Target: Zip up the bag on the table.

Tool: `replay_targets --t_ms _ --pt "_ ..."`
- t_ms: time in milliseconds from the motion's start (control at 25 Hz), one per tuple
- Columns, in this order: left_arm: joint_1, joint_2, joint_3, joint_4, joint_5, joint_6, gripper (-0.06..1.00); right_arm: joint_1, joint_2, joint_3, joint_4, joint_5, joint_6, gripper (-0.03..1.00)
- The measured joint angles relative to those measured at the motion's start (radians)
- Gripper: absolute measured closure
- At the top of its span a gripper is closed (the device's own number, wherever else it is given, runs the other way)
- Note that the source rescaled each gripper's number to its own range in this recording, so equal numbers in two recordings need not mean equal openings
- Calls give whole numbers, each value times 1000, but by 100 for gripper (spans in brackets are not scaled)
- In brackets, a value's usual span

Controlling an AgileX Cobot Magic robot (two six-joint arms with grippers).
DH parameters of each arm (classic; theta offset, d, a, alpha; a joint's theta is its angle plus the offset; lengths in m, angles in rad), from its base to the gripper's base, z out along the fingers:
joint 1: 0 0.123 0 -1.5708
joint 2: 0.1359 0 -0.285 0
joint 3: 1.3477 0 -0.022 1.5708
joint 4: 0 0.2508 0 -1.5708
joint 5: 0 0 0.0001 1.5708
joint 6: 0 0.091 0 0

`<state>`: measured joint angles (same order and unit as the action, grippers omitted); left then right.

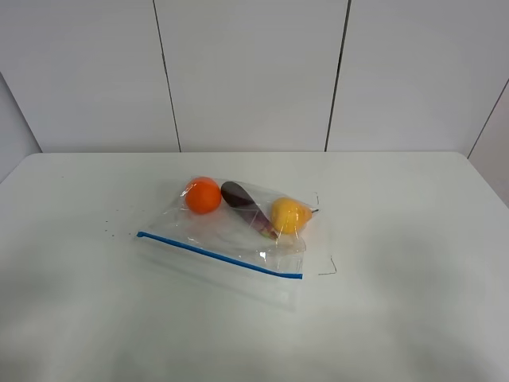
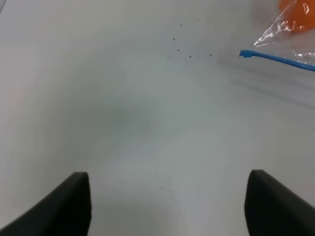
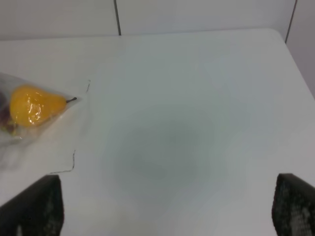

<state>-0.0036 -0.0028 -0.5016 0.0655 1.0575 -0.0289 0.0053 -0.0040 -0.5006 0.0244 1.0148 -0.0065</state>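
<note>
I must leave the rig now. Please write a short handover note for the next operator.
Left end effector: open, empty, over bare table, near the left end of the blue zip strip.
Right end effector: open, empty, to the right of the bag.
The bag lies flat mid-table, holding orange, purple and yellow produce.
Done: nothing; no contact yet.
Left: hold the bag and close the zip.

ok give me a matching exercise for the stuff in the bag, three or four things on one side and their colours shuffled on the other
Things:
1. zip strip
2. round fruit
3. pear
4. long vegetable

Colours:
A. yellow
B. dark purple
C. blue
D. orange

Pairs: 1-C, 2-D, 3-A, 4-B. All lie in the clear bag on the table.
</note>
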Motion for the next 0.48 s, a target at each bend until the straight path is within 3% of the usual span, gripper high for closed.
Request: replay_targets --t_ms 480 --pt "0 0 0 0 0 0 -5 0 0 0 1 0 0 3"
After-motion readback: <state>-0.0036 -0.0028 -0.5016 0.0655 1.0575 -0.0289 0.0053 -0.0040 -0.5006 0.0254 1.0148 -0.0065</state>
